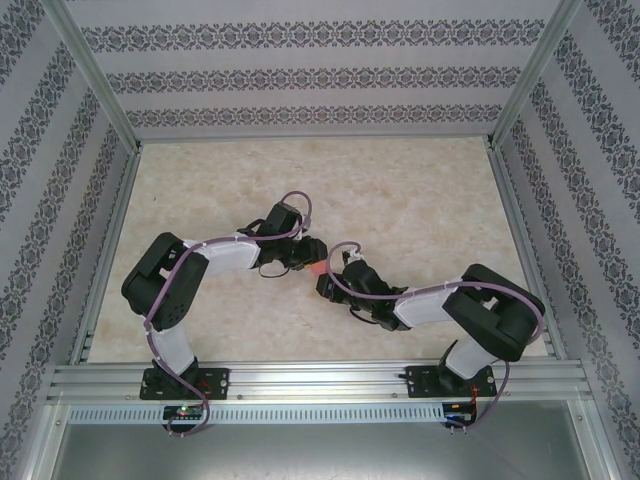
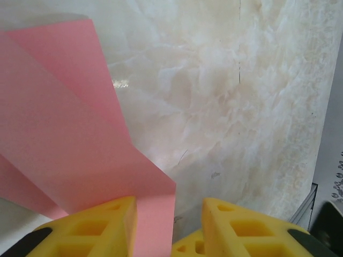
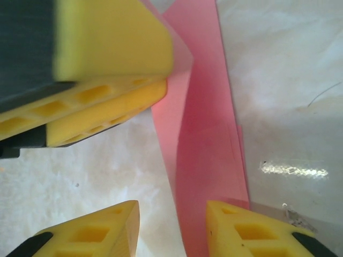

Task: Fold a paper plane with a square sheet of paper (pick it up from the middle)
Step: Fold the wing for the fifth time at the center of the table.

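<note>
Paper plane (image 1: 313, 268): from above I see only a small pink-red patch at the middle of the table (image 1: 420, 190), in the narrow gap where the two grippers meet.
Paper plane, left wrist view: folded pink-red paper fills the left half of the picture in overlapping layers with straight diagonal edges. One layer runs down into the gap between the fingers.
Paper plane, right wrist view: here it reads as a long narrow strip with a lengthwise crease. It runs from the top of the picture down between my right fingers. I cannot see its tip.
Contact with table: I cannot tell whether the paper lies flat on the surface or is lifted off it.
Left gripper (image 2: 169, 203): the yellow fingers are spread, with bare table visible between them. The paper sits against the inner side of the left-hand finger and is apart from the other one. I see no pinch.
Right gripper (image 3: 171, 206): the yellow fingers are spread wide. The strip passes through the gap just beside the right-hand finger, and marbled surface shows on the other side.
Grippers together: the two are near each other, almost nose to nose. A yellow finger of the left one hangs close above the strip in the right wrist view.
Arms: both reach inward from their bases on the aluminium rail (image 1: 320, 378) at the near edge.
Table: pale marbled top.
Walls (image 1: 300, 75): striped patterned paper, closing in three sides.
</note>
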